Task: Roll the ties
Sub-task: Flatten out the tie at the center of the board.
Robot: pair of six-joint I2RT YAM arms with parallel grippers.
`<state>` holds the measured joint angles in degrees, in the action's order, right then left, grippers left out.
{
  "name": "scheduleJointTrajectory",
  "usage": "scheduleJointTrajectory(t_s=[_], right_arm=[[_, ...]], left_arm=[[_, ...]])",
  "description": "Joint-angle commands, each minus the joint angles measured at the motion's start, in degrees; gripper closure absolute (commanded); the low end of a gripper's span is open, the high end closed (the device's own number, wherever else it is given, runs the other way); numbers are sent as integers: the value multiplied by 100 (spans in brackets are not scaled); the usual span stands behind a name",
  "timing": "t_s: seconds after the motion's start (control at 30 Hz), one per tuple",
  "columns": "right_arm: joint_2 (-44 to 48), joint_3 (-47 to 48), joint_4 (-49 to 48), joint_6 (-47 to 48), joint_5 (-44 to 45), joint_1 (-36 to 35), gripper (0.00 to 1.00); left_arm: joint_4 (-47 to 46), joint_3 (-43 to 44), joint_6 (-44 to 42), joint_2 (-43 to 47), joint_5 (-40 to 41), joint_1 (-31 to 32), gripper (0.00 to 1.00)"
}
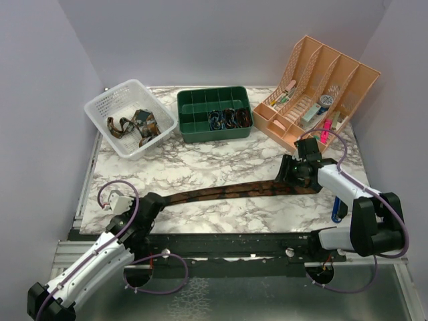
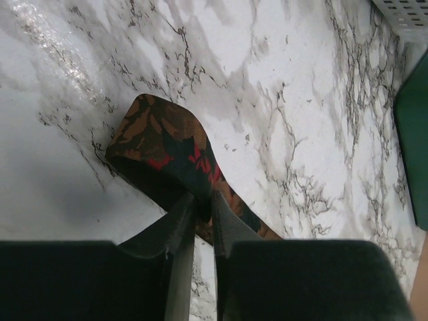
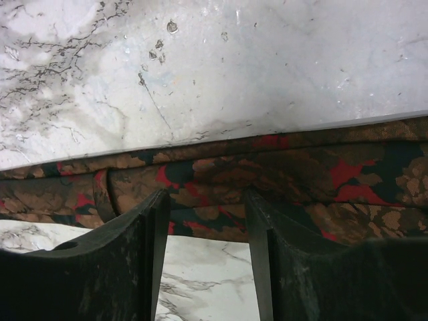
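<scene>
A dark brown tie (image 1: pixel 227 191) with a red-orange pattern lies stretched across the marble table between both grippers. My left gripper (image 1: pixel 155 200) is shut on its narrow end; in the left wrist view the fingers (image 2: pixel 182 221) pinch the fabric just behind the pointed tip (image 2: pixel 160 144), which lies folded on the table. My right gripper (image 1: pixel 298 172) is at the wide end. In the right wrist view it (image 3: pixel 206 200) is open, fingertips spread and resting at the near edge of the tie (image 3: pixel 221 167). More ties lie in the white basket (image 1: pixel 107 107).
A green divided tray (image 1: pixel 194 107) at the back holds rolled ties (image 1: pixel 229 119). A peach desk organizer (image 1: pixel 348 80) with small items stands at the back right. A blue box cutter lies by the right arm. The green tray's edge shows in the left wrist view (image 2: pixel 414 134).
</scene>
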<state>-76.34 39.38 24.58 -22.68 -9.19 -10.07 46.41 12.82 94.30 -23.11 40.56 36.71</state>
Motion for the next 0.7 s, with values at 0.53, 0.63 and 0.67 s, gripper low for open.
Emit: scheduleJointTrajectory(t_s=[0.53, 0.63, 0.67], right_arm=[[105, -442, 478, -1486, 1581, 5, 56], [480, -605, 377, -1790, 2207, 45, 56], [557, -602, 254, -1738, 2299, 81, 56]], left_arm=[[230, 1263, -1433, -139, -308, -32, 20], [252, 1561, -1834, -228, -303, -32, 13], [236, 1661, -1978, -274, -287, -32, 10]])
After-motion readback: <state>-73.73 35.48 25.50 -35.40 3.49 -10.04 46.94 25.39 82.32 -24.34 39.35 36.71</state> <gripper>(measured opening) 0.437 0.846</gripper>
